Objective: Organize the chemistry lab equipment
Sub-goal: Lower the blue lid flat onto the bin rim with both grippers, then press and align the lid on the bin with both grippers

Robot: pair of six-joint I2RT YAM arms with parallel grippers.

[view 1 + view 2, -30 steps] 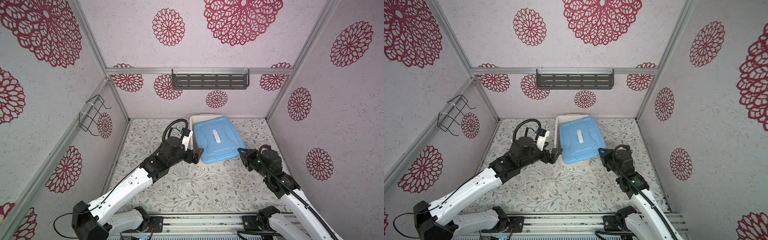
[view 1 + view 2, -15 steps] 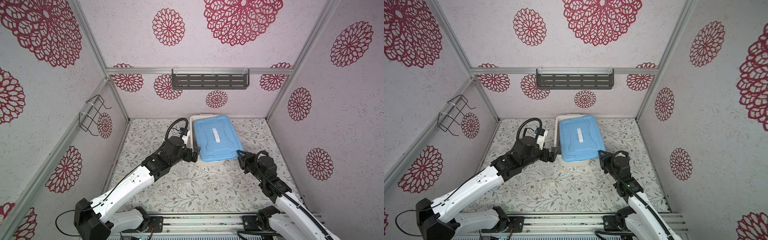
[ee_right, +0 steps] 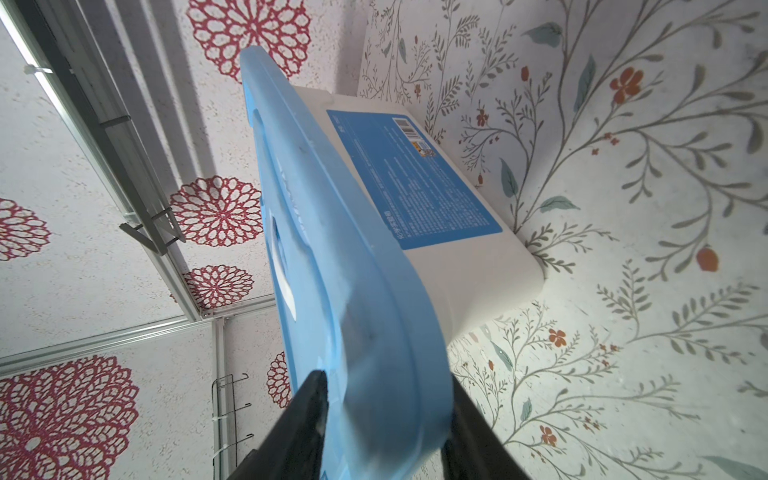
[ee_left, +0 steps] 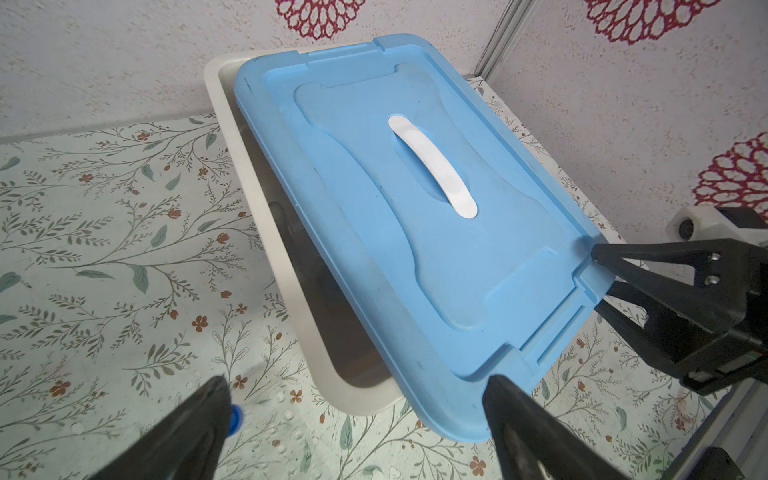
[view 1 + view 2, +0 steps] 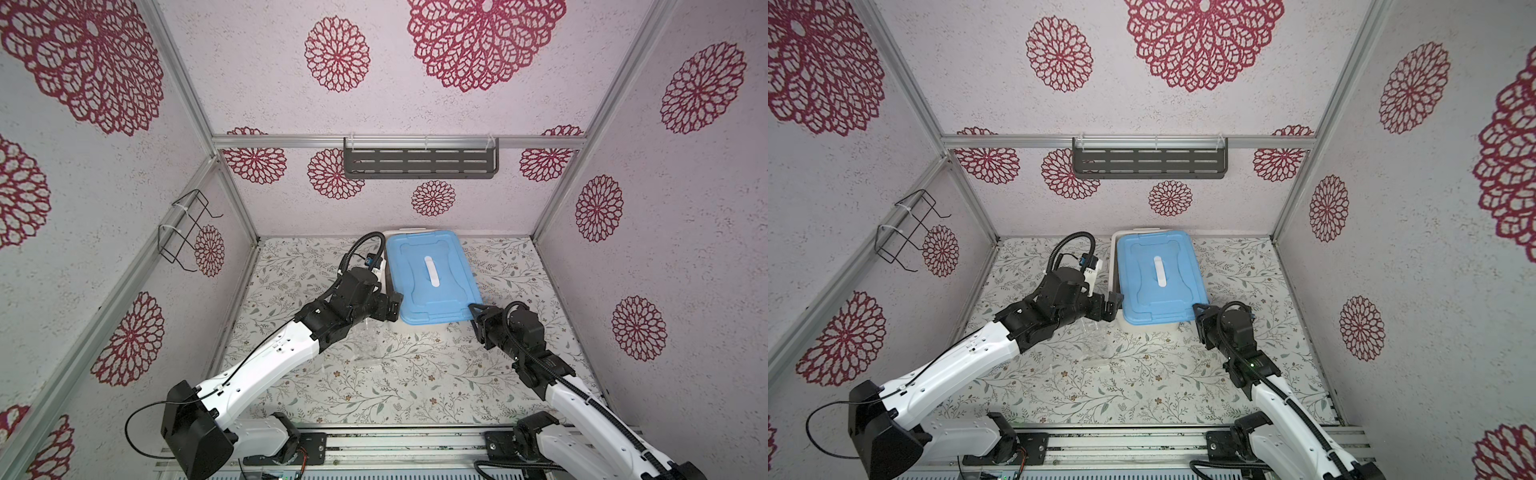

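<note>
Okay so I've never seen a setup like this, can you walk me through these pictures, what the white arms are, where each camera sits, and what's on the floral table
These are two robot arms, each ending in a two-fingered gripper. Two pictures look down from one overhead camera head; the remaining two come from a camera on each wrist. On the floral table stands a white tub with a blue lid lying askew. The left gripper is open, holding nothing. The right gripper has the lid's corner between its jaws; whether it grips is unclear. A small blue cap shows by a left finger.
</note>
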